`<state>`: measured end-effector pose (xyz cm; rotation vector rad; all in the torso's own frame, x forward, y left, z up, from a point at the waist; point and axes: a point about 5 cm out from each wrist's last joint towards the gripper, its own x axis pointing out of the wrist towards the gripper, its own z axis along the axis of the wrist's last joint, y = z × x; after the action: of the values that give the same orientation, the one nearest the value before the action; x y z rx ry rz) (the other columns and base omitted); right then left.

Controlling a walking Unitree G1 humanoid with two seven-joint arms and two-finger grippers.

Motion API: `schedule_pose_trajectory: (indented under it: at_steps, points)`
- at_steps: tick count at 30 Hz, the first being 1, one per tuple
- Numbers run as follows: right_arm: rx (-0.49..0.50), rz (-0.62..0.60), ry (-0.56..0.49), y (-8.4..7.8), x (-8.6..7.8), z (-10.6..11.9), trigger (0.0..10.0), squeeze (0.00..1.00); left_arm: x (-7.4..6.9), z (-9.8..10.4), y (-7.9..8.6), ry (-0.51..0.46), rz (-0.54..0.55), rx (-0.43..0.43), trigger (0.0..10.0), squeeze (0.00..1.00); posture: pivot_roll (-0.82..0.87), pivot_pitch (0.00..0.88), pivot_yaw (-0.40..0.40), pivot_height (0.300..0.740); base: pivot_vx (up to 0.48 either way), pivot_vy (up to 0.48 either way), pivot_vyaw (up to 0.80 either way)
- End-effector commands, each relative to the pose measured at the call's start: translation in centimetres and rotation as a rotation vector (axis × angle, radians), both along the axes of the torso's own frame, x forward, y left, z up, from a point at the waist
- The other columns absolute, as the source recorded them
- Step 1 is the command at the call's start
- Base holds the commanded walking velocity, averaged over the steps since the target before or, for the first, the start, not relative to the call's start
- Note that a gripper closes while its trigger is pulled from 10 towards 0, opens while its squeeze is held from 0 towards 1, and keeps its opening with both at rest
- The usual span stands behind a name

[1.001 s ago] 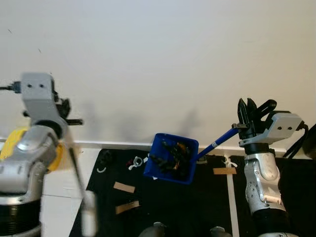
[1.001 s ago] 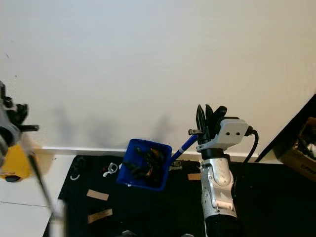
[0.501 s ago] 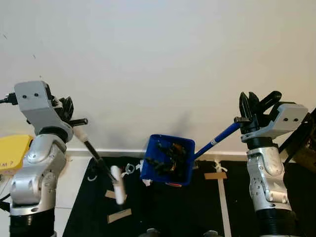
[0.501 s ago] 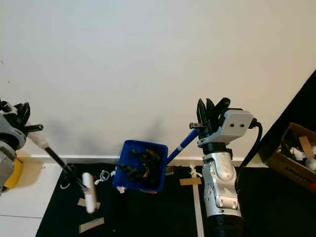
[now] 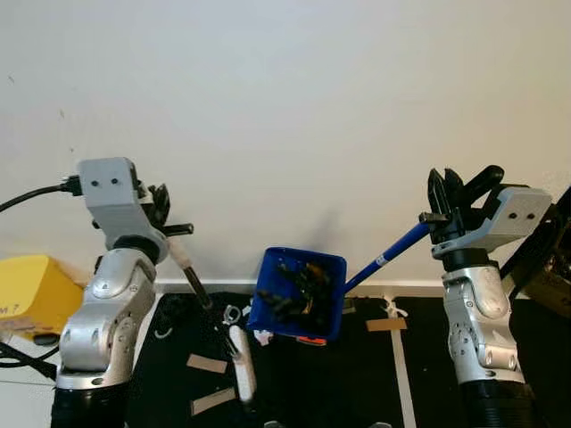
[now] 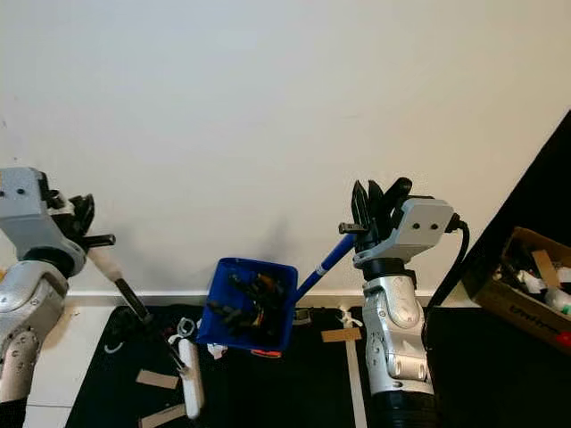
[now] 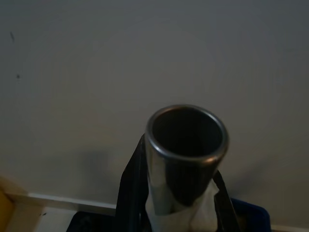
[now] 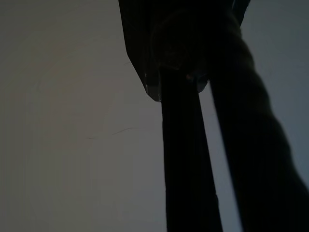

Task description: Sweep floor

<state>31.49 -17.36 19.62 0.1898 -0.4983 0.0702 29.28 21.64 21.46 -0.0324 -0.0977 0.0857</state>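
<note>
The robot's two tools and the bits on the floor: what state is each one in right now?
Blue dustpan: lifted off the floor, tilted, loaded with dark debris.
Right gripper: shut on the dustpan's blue handle.
Broom: slanted down to the black mat, white head low.
Left gripper: shut on the broom's top end.
Cardboard scraps: lying flat on the mat, unswept.

The dustpan [image 5: 299,292] was bright blue with a blue handle banded in white, its load dark with a touch of orange. The broom [image 5: 210,325] had a black shaft and a white head. Both grippers — left [image 5: 161,203] and right [image 5: 451,198] — had black fingers on silver arms. The mat [image 5: 357,374] was black, strewn with tan strips [image 5: 207,363]; the wall [image 5: 285,116] off-white — a box [image 5: 31,294] yellow.
</note>
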Motion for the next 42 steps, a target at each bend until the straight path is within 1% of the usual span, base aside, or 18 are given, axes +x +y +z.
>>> schedule_pose_trajectory:
  at_steps: [1, 7, 19, 42]
  points:
    - [0.03, -0.012, -0.105, -0.08, -0.59, 2.03, 10.0, 0.0, 0.05, 0.19, 0.37, -0.027, 0.04, 0.025, 10.0, 0.0, 0.05, 0.101, 0.084, 0.74, 0.0, -0.27, 0.0]
    - [0.025, -0.013, -0.099, -0.08, -0.61, 1.98, 10.0, 0.0, 0.47, 0.02, 0.54, -0.026, 0.061, 0.009, 10.0, 0.0, 0.05, 0.102, 0.087, 0.74, 0.133, -0.364, 0.0]
    - [0.018, -0.011, -0.089, -0.08, -0.71, 1.75, 10.0, 0.0, 0.57, -0.13, 0.52, -0.027, 0.063, 0.007, 10.0, 0.0, 0.04, 0.103, 0.088, 0.74, 0.297, -0.37, 0.0]
    - [0.01, 0.004, -0.075, 0.24, -0.7, 1.48, 10.0, 0.0, 0.72, -0.13, 0.44, -0.037, 0.06, 0.002, 10.0, 0.0, 0.04, 0.102, 0.086, 0.74, 0.305, -0.308, 0.0]
